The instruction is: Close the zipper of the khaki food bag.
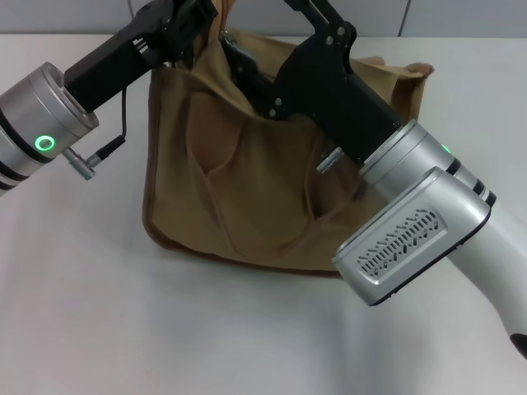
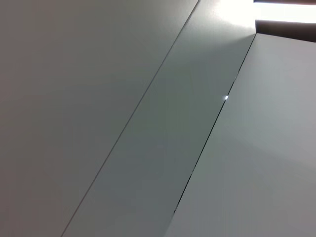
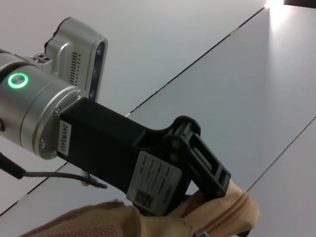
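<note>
The khaki food bag [image 1: 247,181] sits on the white desk [image 1: 123,329], a slumped tan canvas sack with darker piping along its base; its soft front face sags in folds toward the near edge, so the cloth needs holding taut before any slider can run.

Over the bag's right half reaches the right gripper [image 1: 247,78], black and angular on a silver arm, its tip pressed down into the bag's top — its jaws are parted.

At the bag's far left corner the left gripper [image 3: 207,187] pinches a bunched peak of fabric, jaws clamped on the bag beside the zipper [image 3: 232,217], whose ribbed tan tape curves over that peak. This looks like an anchoring hold — one end kept fixed so the other arm can pull. A grey bit at the tape's lower end may be the pull tab; it is too cropped to be sure.

Beyond the bag, pale wall panels with thin dark seams.
</note>
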You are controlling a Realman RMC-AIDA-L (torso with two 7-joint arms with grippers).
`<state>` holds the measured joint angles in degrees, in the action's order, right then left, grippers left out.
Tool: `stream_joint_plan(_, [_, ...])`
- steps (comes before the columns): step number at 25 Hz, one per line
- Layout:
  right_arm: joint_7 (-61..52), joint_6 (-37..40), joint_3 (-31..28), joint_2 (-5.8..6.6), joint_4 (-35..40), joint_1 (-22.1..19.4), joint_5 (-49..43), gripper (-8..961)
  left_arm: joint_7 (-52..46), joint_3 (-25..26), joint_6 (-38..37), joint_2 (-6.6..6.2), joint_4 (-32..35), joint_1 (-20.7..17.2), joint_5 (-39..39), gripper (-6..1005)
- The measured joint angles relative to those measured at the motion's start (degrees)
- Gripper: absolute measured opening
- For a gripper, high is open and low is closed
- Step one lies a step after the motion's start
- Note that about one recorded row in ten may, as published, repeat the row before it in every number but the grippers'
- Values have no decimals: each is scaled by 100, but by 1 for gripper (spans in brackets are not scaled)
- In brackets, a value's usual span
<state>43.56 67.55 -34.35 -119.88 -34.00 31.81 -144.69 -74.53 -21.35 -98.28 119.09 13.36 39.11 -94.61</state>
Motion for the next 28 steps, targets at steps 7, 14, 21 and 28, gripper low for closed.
stream_joint_plan(7, [-3,-49,35,0,0,32,-15,740,4,0,20,0,-1,8,4,86])
stream_joint_plan(14, [109,-44,117,0,57,-7,-34,637,8,15,54,1,6,15,4,91])
stream_joint_plan(21, [110,-26,116,0,82,-8,-42,409,17,30,65,0,15,29,5,96])
stream_joint_plan(28, [110,-39,113,0,126,-10,-42,109,18,62,81,-6,21,-2,9,101])
